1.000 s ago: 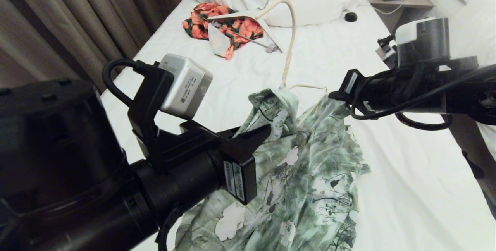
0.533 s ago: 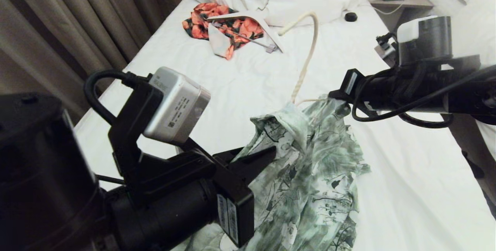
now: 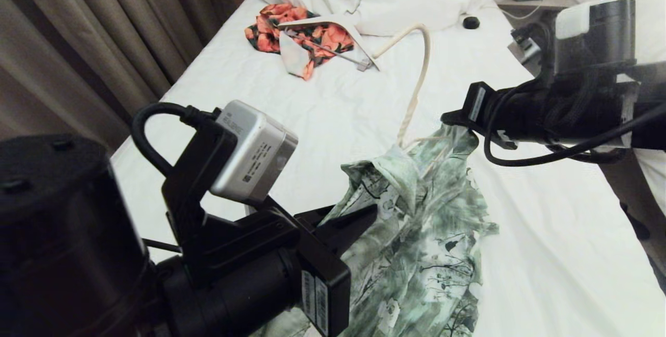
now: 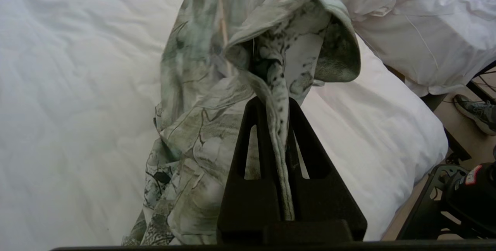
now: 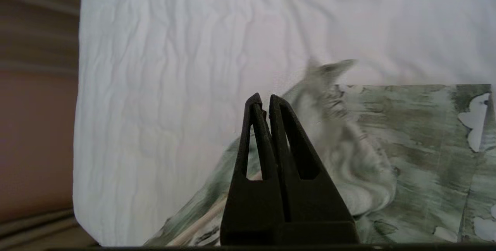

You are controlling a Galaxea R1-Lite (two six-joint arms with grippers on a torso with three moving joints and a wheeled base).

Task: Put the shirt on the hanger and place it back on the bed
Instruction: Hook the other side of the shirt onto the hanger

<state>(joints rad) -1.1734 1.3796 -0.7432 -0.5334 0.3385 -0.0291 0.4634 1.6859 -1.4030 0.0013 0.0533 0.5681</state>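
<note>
Most of thin cream wire hanger (image 3: pixel 416 85) hidden inside green-and-white floral short-sleeved shirt (image 3: pixel 416 233); only part of one arm, neck and hook show, rising toward pillows. Shirt hangs lengthwise over white-sheeted bed (image 3: pixel 546 254), lower part cut off. Left hand (image 4: pixel 271 105) clamped on shirt fabric. Right hand (image 5: pixel 263 100) closed; right fingertips hidden in head view, grip uncertain.

shirt (image 3: pixel 416 233) on bed (image 3: pixel 546 254) — hanger (image 3: pixel 416 87) apparently inside
</note>
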